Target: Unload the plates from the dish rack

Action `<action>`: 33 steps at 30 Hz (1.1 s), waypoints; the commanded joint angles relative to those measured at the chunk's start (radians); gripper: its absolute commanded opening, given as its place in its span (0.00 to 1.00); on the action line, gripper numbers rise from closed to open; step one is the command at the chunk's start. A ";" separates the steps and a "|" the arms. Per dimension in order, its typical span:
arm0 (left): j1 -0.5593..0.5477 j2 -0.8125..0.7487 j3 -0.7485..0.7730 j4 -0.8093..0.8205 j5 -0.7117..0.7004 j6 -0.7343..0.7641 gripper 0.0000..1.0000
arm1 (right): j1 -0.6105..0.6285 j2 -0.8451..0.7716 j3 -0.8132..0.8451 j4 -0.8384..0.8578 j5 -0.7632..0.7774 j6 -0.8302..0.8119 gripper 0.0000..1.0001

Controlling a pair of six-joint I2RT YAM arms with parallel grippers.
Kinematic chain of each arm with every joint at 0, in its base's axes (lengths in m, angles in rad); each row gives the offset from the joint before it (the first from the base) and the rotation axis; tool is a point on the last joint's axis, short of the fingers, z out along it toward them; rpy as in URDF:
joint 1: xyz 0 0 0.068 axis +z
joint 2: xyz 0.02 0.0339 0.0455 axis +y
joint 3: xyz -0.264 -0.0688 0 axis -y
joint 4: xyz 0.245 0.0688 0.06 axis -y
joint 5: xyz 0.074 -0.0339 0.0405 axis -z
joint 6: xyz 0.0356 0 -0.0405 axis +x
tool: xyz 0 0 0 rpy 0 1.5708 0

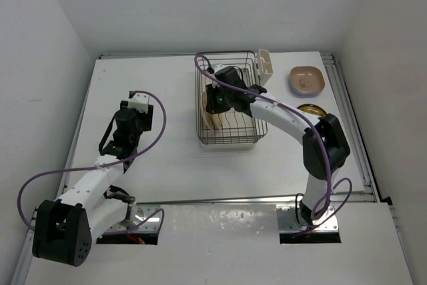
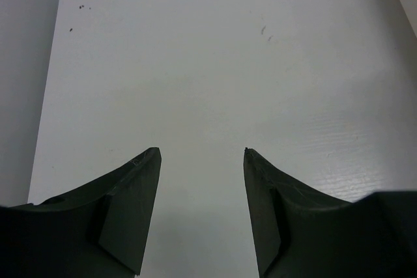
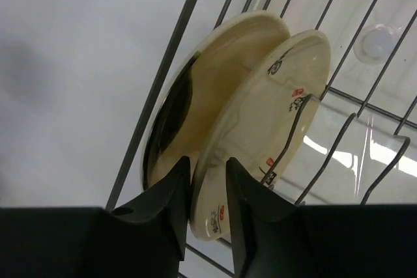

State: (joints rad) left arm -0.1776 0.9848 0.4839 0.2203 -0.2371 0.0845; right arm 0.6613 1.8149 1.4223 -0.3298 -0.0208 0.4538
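Note:
The silver wire dish rack [image 1: 230, 139] stands at the table's middle back. Two thin cream plates [image 1: 212, 119] stand upright at its left end. In the right wrist view the nearer one, a cream plate with small red and black marks [image 3: 273, 115], stands in front of a plain cream plate [image 3: 215, 76]. My right gripper [image 3: 207, 161] reaches into the rack [image 1: 215, 101], and its jaws are closing over the marked plate's rim, which is in the gap. My left gripper [image 2: 202, 151] is open and empty over bare table, left of the rack [image 1: 137, 101].
A pinkish-beige rounded-square plate [image 1: 307, 79] and a yellow-gold patterned plate [image 1: 311, 109] lie on the table right of the rack. The white cutlery cup [image 1: 265, 66] is clipped to the rack's back right corner. Rack wires [image 3: 163, 76] run close around my right fingers.

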 commanded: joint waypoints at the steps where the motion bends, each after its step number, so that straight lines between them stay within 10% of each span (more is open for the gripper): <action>1: 0.003 0.003 -0.007 0.054 -0.011 -0.008 0.60 | 0.021 0.034 0.043 -0.001 0.077 0.039 0.26; 13: 0.004 0.014 -0.021 0.088 -0.010 0.008 0.61 | 0.026 -0.025 0.081 -0.034 0.137 0.146 0.01; 33: 0.001 0.018 -0.031 0.146 0.013 0.006 0.61 | -0.075 -0.311 0.069 0.011 0.214 0.214 0.00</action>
State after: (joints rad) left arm -0.1776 1.0126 0.4648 0.3172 -0.2329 0.0978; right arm 0.6071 1.5864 1.4761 -0.3843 0.1352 0.6861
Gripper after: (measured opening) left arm 0.615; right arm 0.086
